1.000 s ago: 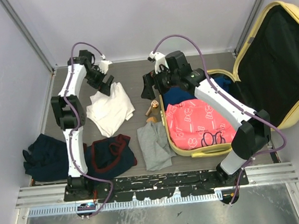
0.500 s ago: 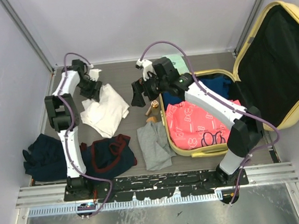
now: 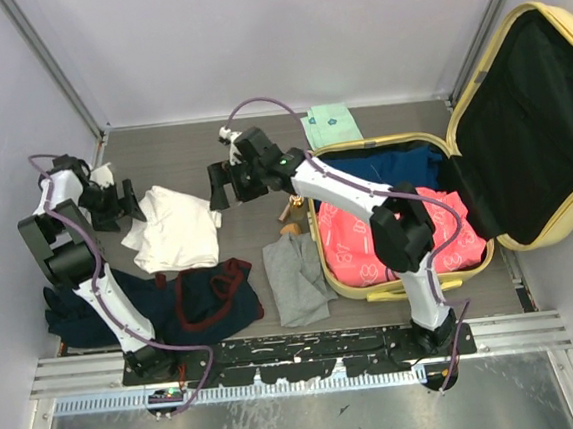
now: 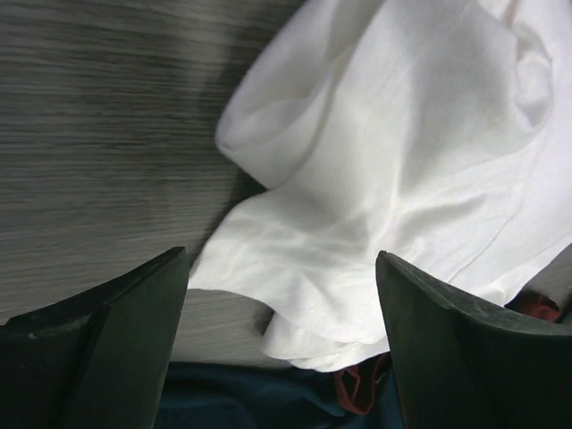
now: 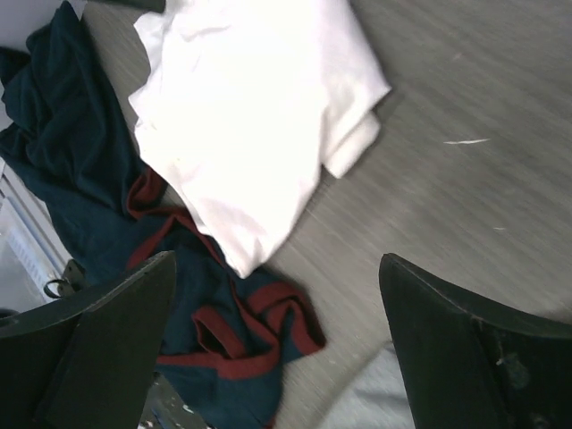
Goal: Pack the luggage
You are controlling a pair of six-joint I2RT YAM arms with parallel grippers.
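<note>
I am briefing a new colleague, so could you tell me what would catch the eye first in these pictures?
The big yellow luggage stands open on the right, a pink garment lying in it. Left of it, a white shirt lies on the table between the left gripper and the right gripper, both open and empty.

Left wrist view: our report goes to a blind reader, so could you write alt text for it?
A crumpled white garment lies on the grey wood-grain table, just ahead of the left gripper, whose open jaws hold nothing. A navy garment with red trim peeks in at the bottom edge.
</note>
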